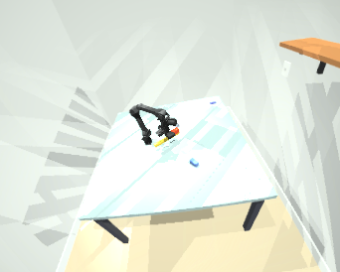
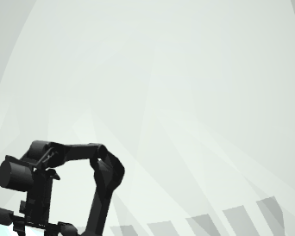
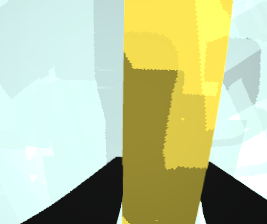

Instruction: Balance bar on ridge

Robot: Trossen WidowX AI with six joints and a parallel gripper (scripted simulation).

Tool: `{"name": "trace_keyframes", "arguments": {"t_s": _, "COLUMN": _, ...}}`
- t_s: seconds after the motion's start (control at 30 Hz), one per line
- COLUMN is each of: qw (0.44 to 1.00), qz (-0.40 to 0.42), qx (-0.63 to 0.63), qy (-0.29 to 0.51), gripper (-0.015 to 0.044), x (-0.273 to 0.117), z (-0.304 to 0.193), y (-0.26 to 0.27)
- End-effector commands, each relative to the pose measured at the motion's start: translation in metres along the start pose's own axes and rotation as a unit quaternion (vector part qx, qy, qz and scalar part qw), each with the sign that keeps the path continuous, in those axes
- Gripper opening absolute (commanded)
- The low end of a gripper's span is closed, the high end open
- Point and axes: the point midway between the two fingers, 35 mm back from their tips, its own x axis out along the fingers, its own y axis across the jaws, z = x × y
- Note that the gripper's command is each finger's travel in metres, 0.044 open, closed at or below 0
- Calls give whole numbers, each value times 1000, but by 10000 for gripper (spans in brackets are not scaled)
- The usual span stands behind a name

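Note:
The yellow bar (image 1: 160, 142) (image 3: 180, 30) has a red-orange piece (image 1: 175, 131) at its far end. My gripper (image 1: 169, 137) (image 3: 162, 168) is shut on the yellow bar, with one black finger on each side of it in the wrist view. A small dark shadow shows just beside the bar on the table; how high the bar is cannot be told. A small blue block (image 1: 194, 163), seemingly the ridge, lies on the table in front and to the right of my gripper, apart from the bar. In the exterior view the fingertips and bar are not clearly visible.
The pale table (image 1: 137, 194) bears everything. A small blue-violet piece (image 1: 213, 102) lies near its far right corner. The arm's base (image 1: 147, 140) stands left of the bar. An orange shelf (image 1: 316, 49) is off to the right, beyond the table.

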Motion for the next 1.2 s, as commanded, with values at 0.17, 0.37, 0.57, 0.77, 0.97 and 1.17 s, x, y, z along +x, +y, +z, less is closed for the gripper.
{"name": "trace_keyframes", "arguments": {"t_s": 0.17, "qw": 1000, "qz": 6, "qx": 2, "qy": 2, "gripper": 0, "x": -13, "z": -6, "y": -2}}
{"name": "trace_keyframes", "arguments": {"t_s": 0.37, "qw": 1000, "qz": 6, "qx": 1, "qy": 3, "gripper": 0, "x": -14, "z": -24, "y": -7}}
{"name": "trace_keyframes", "arguments": {"t_s": 0.57, "qw": 1000, "qz": 6, "qx": 0, "qy": 4, "gripper": 0, "x": -16, "z": -42, "y": -13}}
{"name": "trace_keyframes", "arguments": {"t_s": 0.77, "qw": 1000, "qz": 5, "qx": -2, "qy": 5, "gripper": 0, "x": -17, "z": -59, "y": -21}}
{"name": "trace_keyframes", "arguments": {"t_s": 0.97, "qw": 1000, "qz": 5, "qx": -3, "qy": 6, "gripper": 0, "x": -18, "z": -76, "y": -31}}
{"name": "trace_keyframes", "arguments": {"t_s": 1.17, "qw": 1000, "qz": 4, "qx": -4, "qy": 7, "gripper": 0, "x": -18, "z": -93, "y": -43}}
